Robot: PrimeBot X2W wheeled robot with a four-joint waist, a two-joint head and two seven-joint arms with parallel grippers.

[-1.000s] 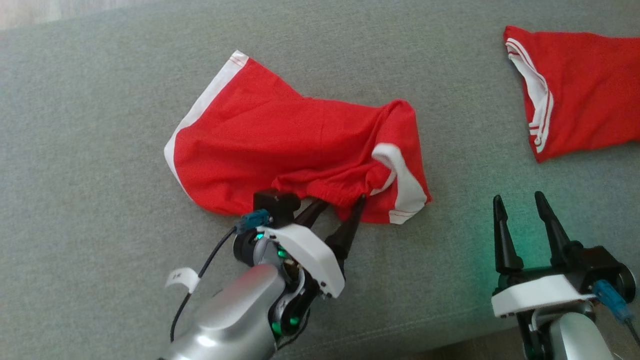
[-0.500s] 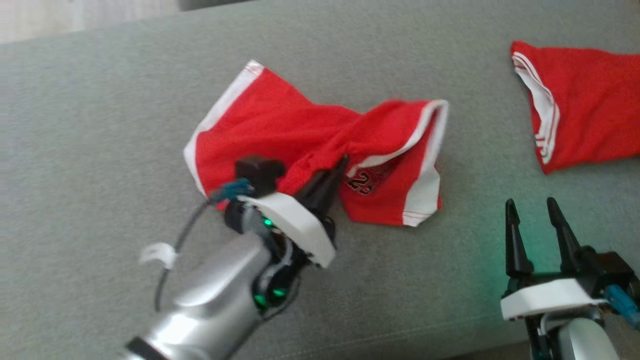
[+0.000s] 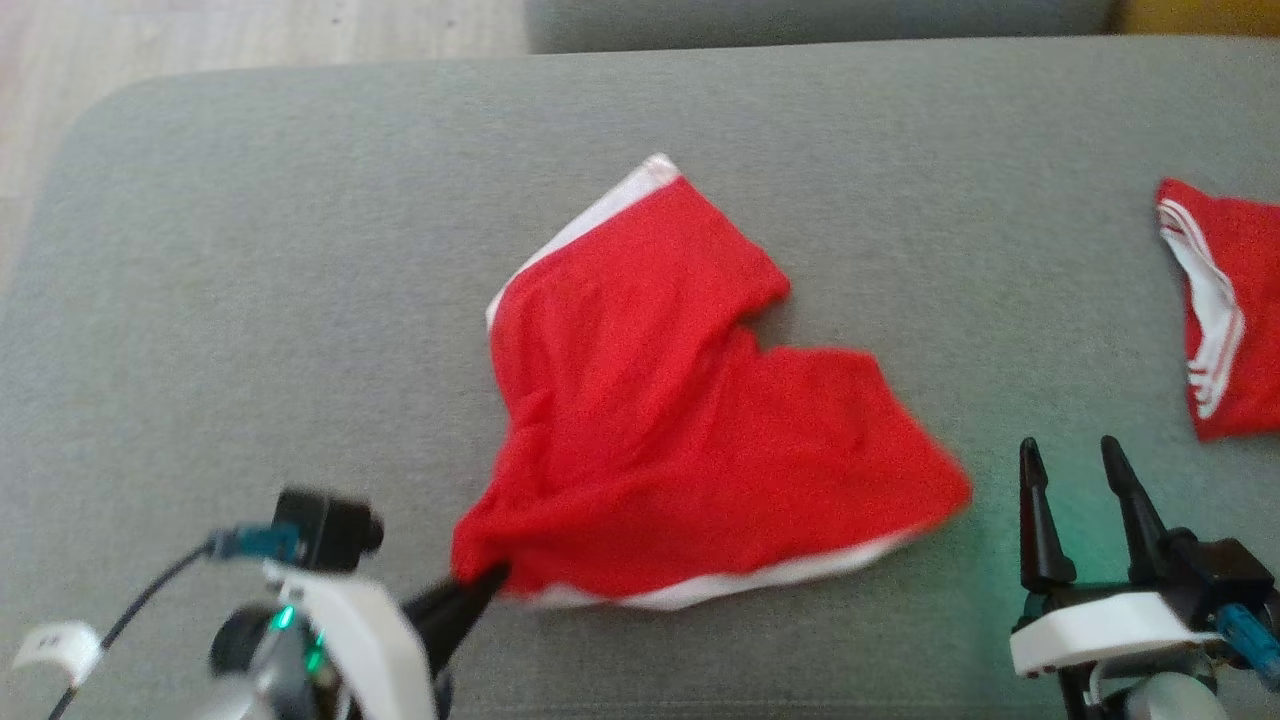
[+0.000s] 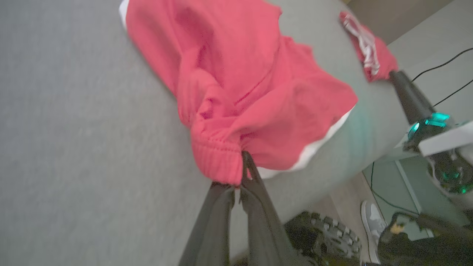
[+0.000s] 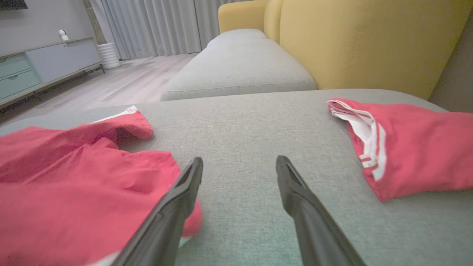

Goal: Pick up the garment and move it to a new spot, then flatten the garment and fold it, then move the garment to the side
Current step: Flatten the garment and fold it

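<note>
**A:** Head view: where is the garment?

**B:** The red fabric shorts with white hem trim (image 3: pixel 680 440) lie spread at the middle of the grey woven sofa seat (image 3: pixel 250 300). The left pincer (image 3: pixel 487 581), at lower left, is pinched tight on the shorts' near-left corner. The right pincer (image 3: pixel 1068 446), at lower right, has its fingers spread with nothing in them, just beside the shorts' right hem. A second red-and-white garment (image 3: pixel 1225 310) lies at the right edge, well apart.

**A:** Left wrist view?

**B:** Both dark fingers (image 4: pixel 258 192) are pressed together on the ribbed waistband (image 4: pixel 216 155). The cloth bunches at the grip. The rest trails away over the seat.

**A:** Right wrist view?

**B:** The right pincer's fingers stand wide apart over bare seat, touching no cloth that I can see. The shorts are to their left, the second garment to their right. A yellow upholstered backrest (image 5: pixel 362 40) stands behind.
</note>
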